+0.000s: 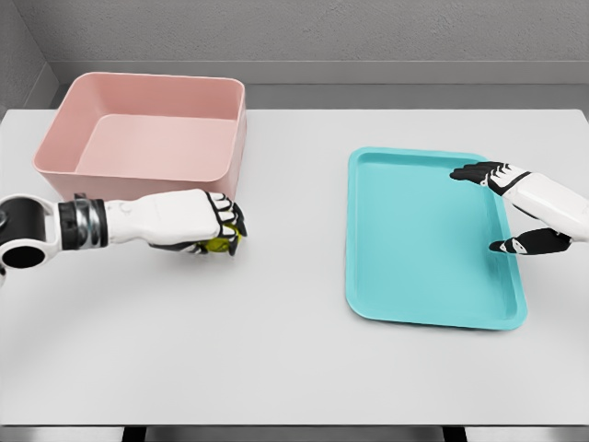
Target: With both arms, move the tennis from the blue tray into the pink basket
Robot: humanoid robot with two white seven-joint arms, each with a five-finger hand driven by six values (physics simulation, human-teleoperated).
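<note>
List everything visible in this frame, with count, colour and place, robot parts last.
Table: one, white, fills most of the view.
Basket: one, pink, far left of the table, nothing visible inside.
Tray: one, blue-green, right side of the table, nothing lying on it.
Ball: one, yellow-green, mostly hidden in the left hand, just in front of the basket.
Left hand: one, white with black fingertips, fingers curled around the ball, arm coming in from the left edge.
Right hand: one, white with black fingertips, fingers spread and holding nothing, over the tray's right rim.
</note>
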